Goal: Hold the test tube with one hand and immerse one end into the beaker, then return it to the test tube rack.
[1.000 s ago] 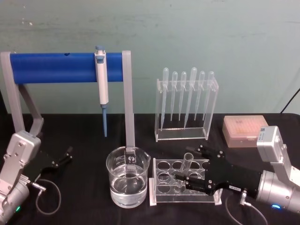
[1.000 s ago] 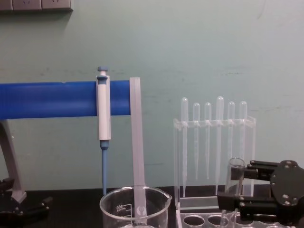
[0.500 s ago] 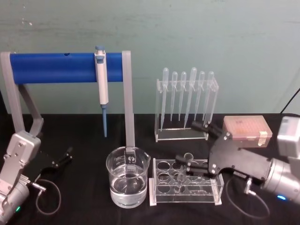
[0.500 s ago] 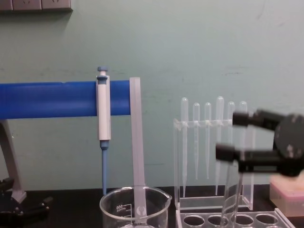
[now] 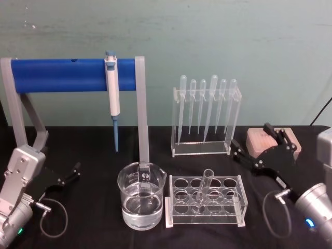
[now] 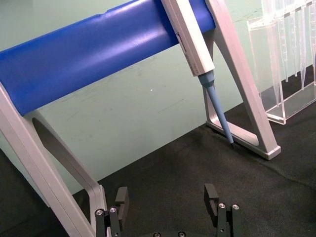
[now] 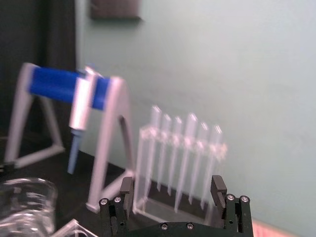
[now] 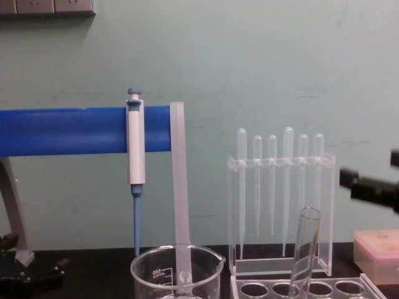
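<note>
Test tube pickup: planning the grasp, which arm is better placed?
Probably right: the open right gripper sits just beyond the rack holding the test tube; the left gripper lies past the beaker.

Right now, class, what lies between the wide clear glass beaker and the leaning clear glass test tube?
In the head view, between the beaker and the test tube stand only empty holes of the clear plastic rack.

The chest view's bottom edge cuts off the beaker (image 8: 176, 272) and the test tube (image 8: 303, 251).
</note>
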Controlling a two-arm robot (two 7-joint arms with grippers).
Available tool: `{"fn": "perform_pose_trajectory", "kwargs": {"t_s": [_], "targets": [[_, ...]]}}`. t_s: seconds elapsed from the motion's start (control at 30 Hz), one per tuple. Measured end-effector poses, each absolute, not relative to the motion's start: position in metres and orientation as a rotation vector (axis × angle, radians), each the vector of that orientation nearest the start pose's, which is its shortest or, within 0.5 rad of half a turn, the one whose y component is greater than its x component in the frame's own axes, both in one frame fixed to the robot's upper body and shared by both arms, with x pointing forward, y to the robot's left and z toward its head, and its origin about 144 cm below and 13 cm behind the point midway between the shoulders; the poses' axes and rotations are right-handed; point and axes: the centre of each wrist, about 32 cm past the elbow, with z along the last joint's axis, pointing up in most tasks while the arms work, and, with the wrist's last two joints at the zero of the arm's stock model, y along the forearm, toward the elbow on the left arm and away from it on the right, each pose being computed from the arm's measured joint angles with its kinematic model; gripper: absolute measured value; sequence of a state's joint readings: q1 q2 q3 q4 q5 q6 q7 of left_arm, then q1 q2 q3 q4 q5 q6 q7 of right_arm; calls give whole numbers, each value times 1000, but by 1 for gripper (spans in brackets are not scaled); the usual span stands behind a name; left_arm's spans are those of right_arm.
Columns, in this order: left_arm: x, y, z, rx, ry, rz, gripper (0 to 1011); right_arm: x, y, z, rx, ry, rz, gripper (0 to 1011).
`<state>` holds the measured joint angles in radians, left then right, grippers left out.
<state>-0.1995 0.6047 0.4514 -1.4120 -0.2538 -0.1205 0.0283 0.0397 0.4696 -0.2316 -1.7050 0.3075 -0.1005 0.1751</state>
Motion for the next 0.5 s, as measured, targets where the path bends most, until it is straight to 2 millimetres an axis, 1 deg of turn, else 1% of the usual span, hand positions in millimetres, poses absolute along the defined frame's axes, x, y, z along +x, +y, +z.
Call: {"fn": "perform_pose_trajectory", "kwargs": {"t_s": [0.1,0.23,0.5], "targets": [[489,310,1140,304,-285,1248,1000,462,-269,1181,-17,-170,-1168,1000],[489,310,1140,304,-285,1248,1000,466,-263,1175,-39,-134,-1190,1002],[489,310,1140,304,-285,1248,1000,470,-263,1171,-40,-127,-1186,1000]]}}
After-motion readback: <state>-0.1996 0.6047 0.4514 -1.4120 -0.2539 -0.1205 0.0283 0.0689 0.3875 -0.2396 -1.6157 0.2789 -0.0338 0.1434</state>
